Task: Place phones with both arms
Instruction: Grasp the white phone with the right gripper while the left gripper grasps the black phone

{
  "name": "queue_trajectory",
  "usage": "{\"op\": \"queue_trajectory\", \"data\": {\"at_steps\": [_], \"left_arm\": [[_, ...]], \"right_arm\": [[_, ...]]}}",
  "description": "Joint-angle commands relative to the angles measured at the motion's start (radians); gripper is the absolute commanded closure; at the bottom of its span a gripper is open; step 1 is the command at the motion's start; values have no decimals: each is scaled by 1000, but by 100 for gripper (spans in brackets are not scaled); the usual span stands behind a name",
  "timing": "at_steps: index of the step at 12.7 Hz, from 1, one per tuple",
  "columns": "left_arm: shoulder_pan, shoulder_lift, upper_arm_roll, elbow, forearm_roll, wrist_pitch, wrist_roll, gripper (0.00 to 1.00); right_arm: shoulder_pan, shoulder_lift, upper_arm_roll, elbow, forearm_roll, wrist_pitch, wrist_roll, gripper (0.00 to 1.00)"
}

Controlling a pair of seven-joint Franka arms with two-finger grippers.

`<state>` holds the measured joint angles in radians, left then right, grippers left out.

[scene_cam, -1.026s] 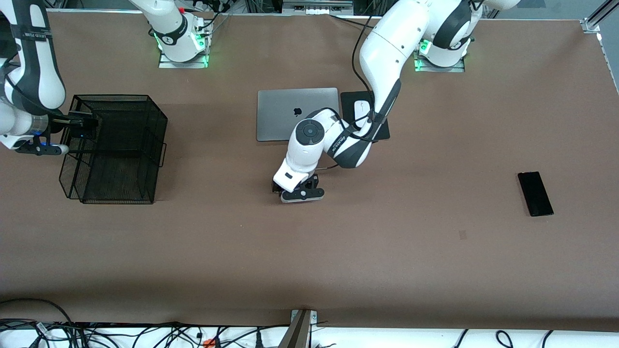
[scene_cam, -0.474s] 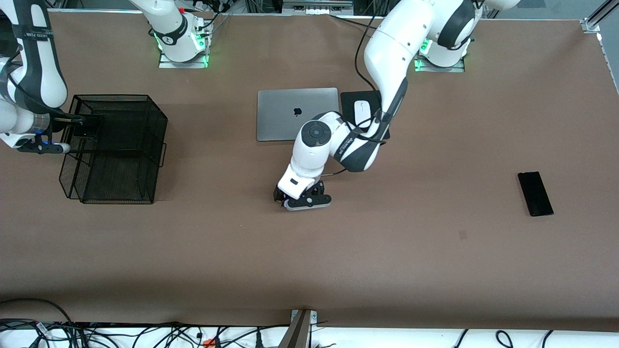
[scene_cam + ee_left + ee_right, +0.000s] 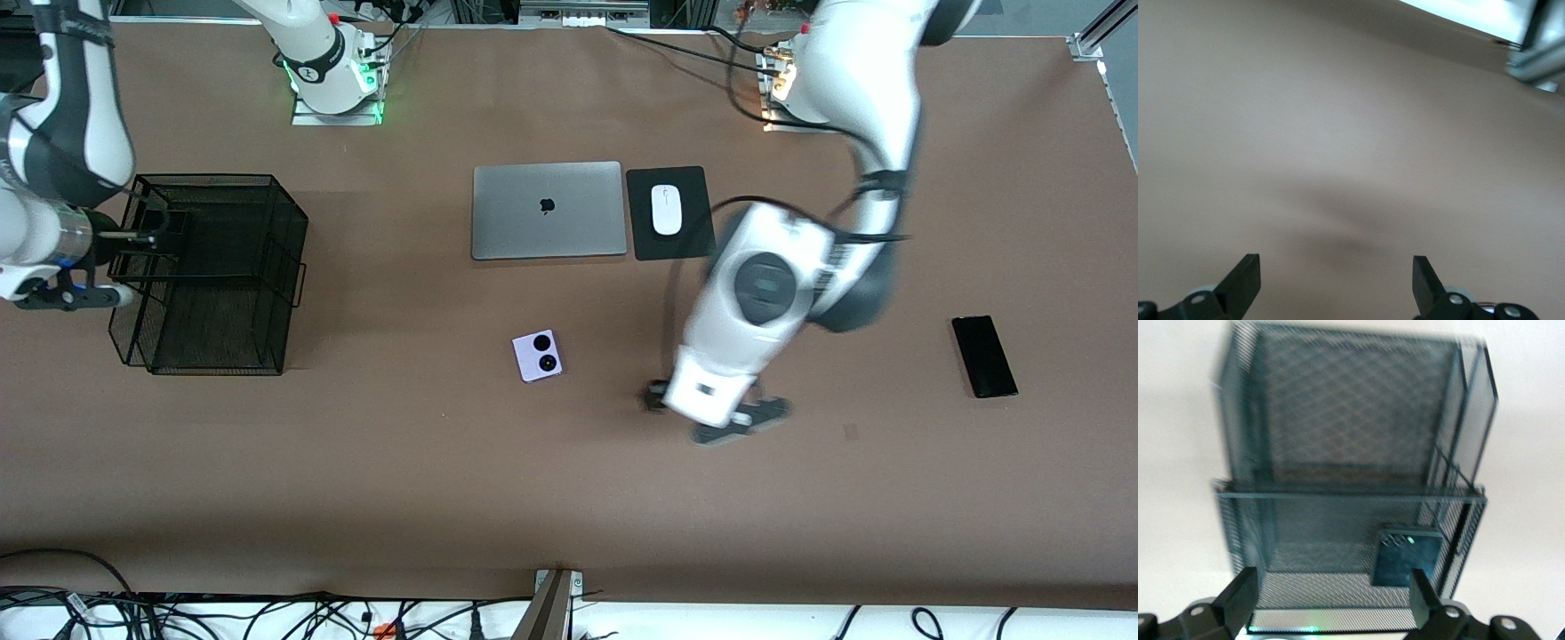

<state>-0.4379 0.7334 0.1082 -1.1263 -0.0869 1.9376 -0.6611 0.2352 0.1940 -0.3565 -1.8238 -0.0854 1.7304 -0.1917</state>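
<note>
Front view: the left gripper (image 3: 722, 418) hangs over bare table (image 3: 569, 498), fingers spread and holding nothing.
Lilac phone (image 3: 537, 356): flat on the table, camera circles up, well apart from the left gripper, toward the right arm's end; it lies free, so I judge it set down there for the other arm to collect.
Long black phone (image 3: 984, 356): flat on the table, well apart from the left gripper, toward the left arm's end; a likely next pick, judging by the arm's lean that way.
Left wrist view: only blurred bare table shows between the spread fingers (image 3: 1245, 280), so no phone is under this gripper.
Right gripper (image 3: 1331, 600): jaws wide and empty, at the black mesh rack (image 3: 213, 267), over its upper tier.
Small black phone (image 3: 1405, 557): in the rack's upper tier, tilted against the mesh wall, just ahead of the right gripper's fingers and apart from them; it appears delivered.
Other things: the grey laptop (image 3: 547, 210) and white mouse (image 3: 665, 209) are clear of both grippers.
</note>
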Motion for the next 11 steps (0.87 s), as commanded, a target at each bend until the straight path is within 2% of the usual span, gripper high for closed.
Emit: {"op": "queue_trajectory", "data": {"at_steps": [1, 3, 4, 6, 9, 11], "left_arm": [[158, -182, -24, -243, 16, 7, 244, 0], [282, -236, -22, -297, 18, -5, 365, 0], [339, -241, -22, -297, 18, -32, 438, 0], [465, -239, -24, -299, 44, -62, 625, 0], [579, -212, -24, -323, 102, -31, 789, 0], [646, -210, -24, -412, 102, 91, 860, 0]], "right_arm": [[99, 82, -7, 130, 32, -5, -12, 0], [180, 161, 5, 213, 123, 21, -12, 0], [211, 209, 5, 254, 172, 50, -24, 0], [251, 301, 43, 306, 246, 125, -37, 0], [256, 409, 181, 333, 297, 329, -6, 0], [259, 455, 256, 334, 297, 466, 78, 0]]}}
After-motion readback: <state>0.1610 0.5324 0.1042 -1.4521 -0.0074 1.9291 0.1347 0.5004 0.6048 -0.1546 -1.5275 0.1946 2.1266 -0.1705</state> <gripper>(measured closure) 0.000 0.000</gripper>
